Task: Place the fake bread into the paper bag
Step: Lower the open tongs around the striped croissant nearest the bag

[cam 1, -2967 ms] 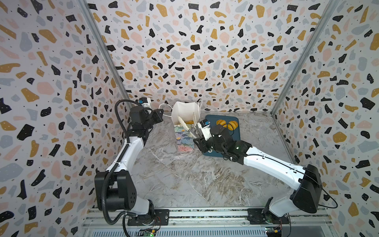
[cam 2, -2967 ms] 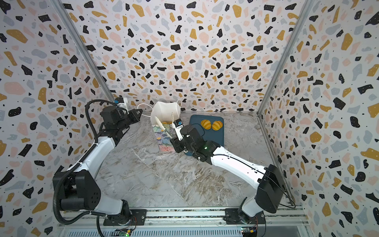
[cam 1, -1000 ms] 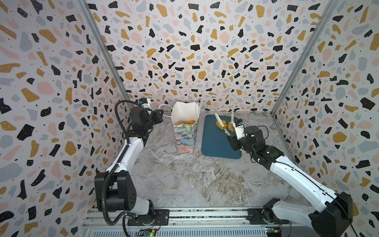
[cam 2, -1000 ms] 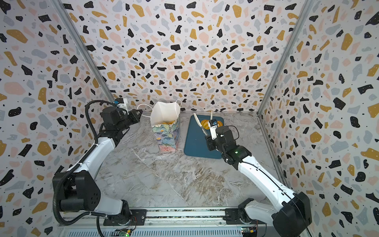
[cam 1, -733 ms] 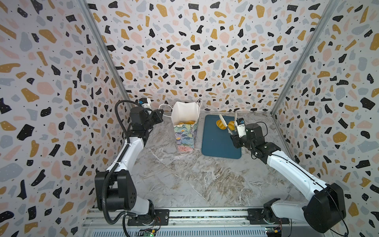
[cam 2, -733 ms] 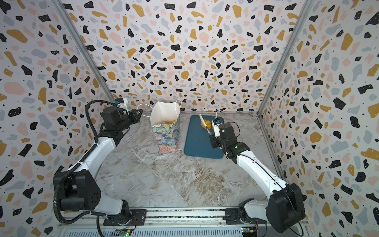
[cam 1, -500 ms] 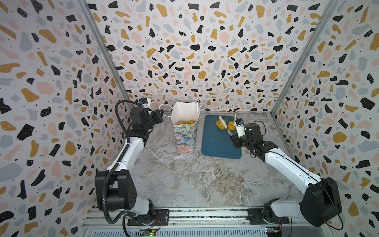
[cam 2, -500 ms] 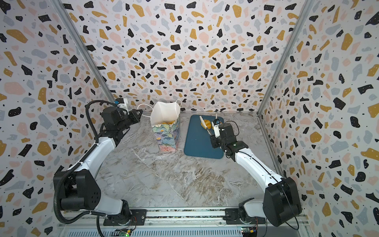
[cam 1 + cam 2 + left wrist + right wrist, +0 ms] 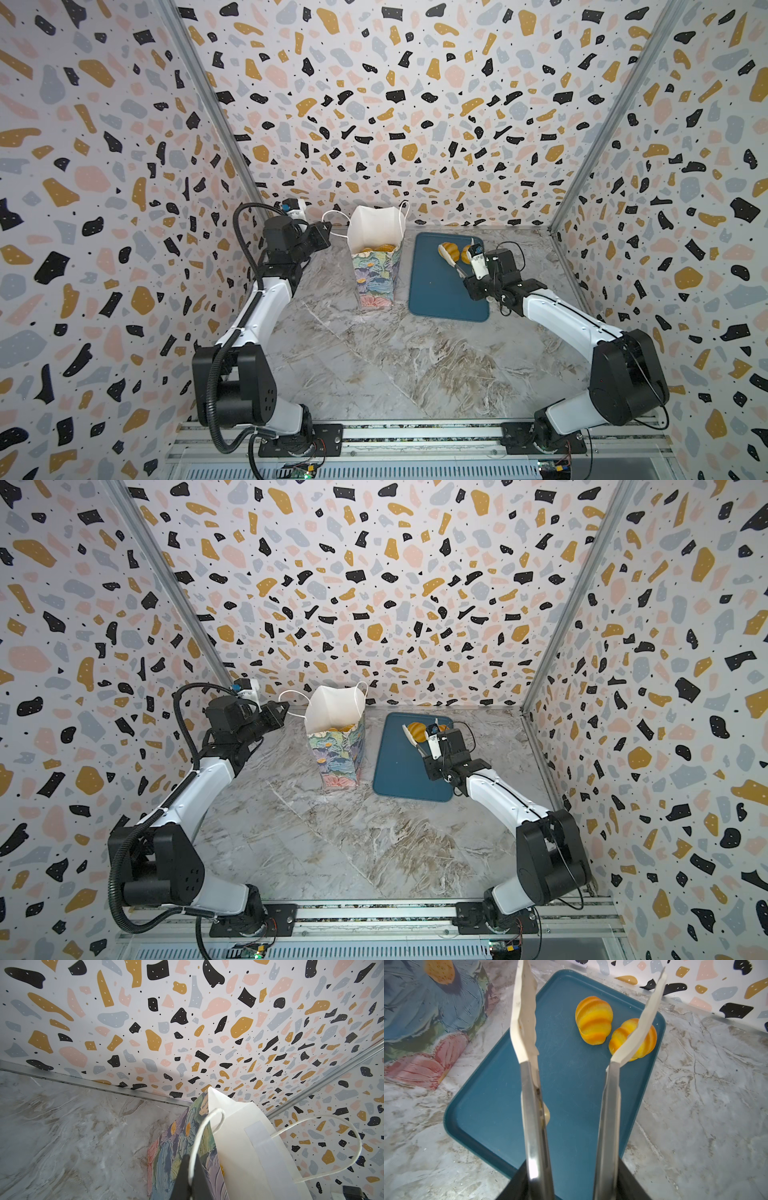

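Bread is going into the bag bit by bit. At the bag's 9 o'clock, the left gripper (image 9: 190,1167) is pinched tight on a white string handle (image 9: 199,1138). It still holds the bag (image 9: 376,270) up and open. The bag stands at about 12 o'clock on the table (image 9: 374,365), and some bread (image 9: 376,249) shows inside it. Just beside the bag, at its 3 o'clock, lies the blue tray (image 9: 436,299). Two stripy rolls (image 9: 593,1020) are left at the tray's 12 o'clock end. A few seconds ago the right gripper (image 9: 471,282) was over at the bag, and now it has swung back to the tray. It is clamped on the tongs (image 9: 609,1105). Their tips stand apart, with nothing between them, close to the rolls. I think one more piece just went in, so grabbing a roll comes next.
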Robot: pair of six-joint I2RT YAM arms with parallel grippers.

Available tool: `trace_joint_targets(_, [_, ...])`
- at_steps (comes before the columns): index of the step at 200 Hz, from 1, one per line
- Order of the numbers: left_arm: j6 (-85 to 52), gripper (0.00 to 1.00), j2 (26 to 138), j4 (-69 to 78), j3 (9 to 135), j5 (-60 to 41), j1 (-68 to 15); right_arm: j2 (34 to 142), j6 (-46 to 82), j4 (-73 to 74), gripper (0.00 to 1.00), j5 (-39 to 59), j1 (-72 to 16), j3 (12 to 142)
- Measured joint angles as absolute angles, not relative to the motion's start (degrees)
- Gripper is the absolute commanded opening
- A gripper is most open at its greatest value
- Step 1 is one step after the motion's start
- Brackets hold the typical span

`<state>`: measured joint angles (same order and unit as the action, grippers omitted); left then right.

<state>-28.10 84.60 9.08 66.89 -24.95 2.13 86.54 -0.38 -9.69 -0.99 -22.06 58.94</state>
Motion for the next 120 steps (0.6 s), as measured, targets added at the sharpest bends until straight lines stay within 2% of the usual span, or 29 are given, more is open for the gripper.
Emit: trace_joint_targets(120, [-28.1,0.0,84.6,9.1,66.9,-25.0,2.1,99.1,-4.9,-14.1,0.53,-1.1,-21.3,72.5])
